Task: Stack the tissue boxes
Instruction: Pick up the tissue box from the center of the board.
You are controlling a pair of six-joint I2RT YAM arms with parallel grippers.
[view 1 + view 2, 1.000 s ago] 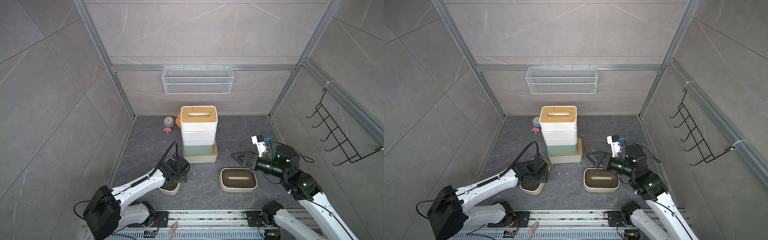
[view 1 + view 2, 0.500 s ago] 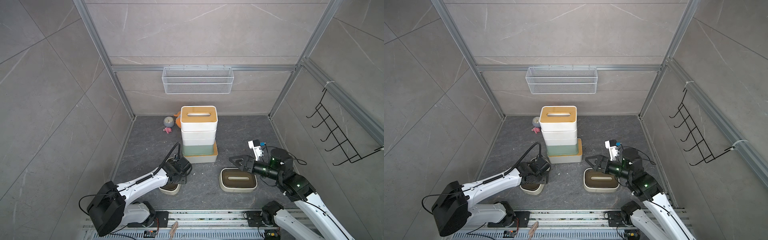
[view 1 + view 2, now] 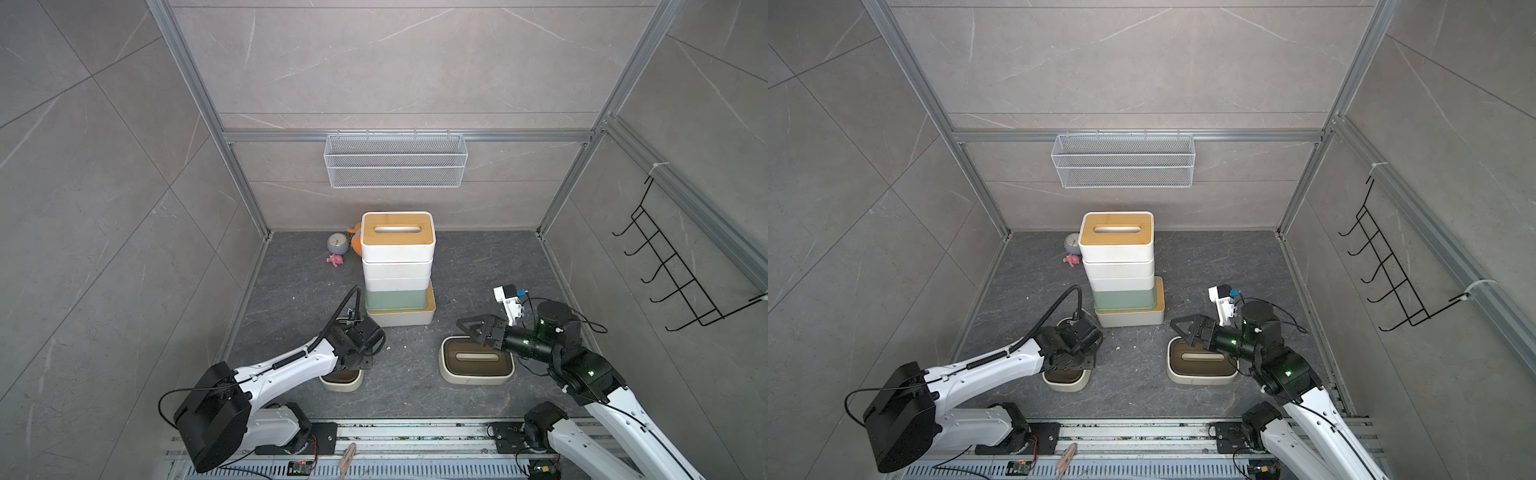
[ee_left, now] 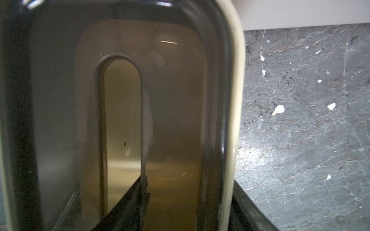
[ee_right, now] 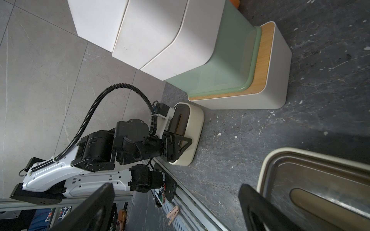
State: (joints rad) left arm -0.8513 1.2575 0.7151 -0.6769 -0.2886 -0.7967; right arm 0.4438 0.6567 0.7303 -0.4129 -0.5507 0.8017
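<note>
Several tissue boxes form a stack (image 3: 397,266) mid-floor: a white base with a bamboo lid (image 3: 401,320), a mint green one (image 5: 226,66), then white ones, topped by a bamboo lid (image 3: 1116,235). A cream box with a dark-brown lid (image 3: 343,380) lies at the front left. My left gripper (image 4: 190,180) is closing on it, one finger in the lid slot and the other against the outer cream wall (image 4: 236,100). A second cream box (image 3: 476,363) lies at the front right. My right gripper (image 3: 471,330) hangs open over its left end, well above the rim (image 5: 264,170).
A white wire basket (image 3: 395,166) hangs on the back wall and a black hook rack (image 3: 673,270) on the right wall. A grey clock (image 3: 337,243), a pink toy (image 3: 336,259) and an orange toy (image 3: 355,241) lie behind the stack. A metal rail (image 3: 415,432) runs along the front.
My left gripper's jaws are closing on the left cream box. My right arm has come down a little, its open gripper still over the right cream box's left end.
</note>
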